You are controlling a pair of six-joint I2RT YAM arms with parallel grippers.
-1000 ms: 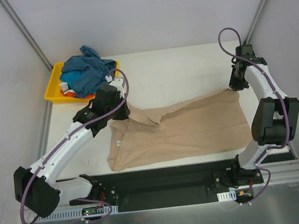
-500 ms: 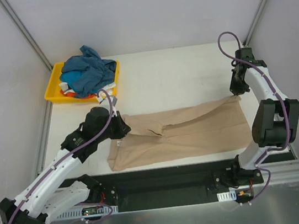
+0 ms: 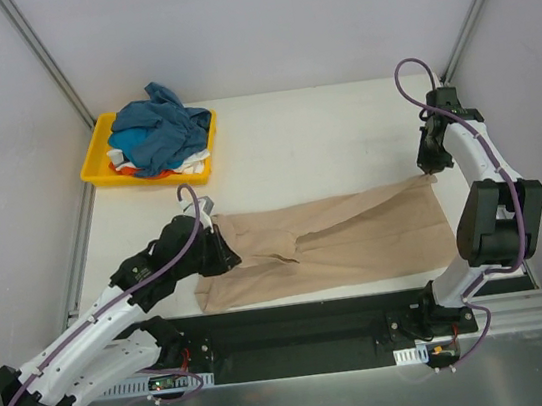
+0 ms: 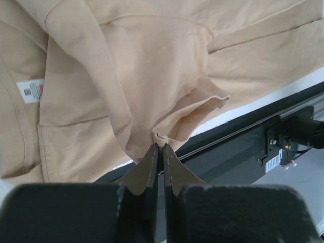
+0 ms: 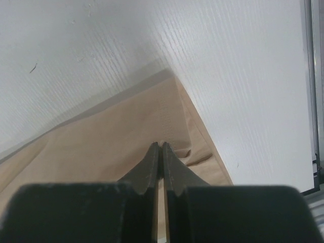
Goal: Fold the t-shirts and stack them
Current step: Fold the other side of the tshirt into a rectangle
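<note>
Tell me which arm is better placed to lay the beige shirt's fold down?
Left, probably: the left end effector pinches a fold of the beige shirt near the table's front edge. The right end effector holds the far corner.

walls: pale grey | table: white | light: even

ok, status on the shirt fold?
Left gripper shut on a fold of the beige shirt; right gripper shut near its far right corner. Shirt stretched between them. Other shirts heaped in yellow tray, apart from it.
</note>
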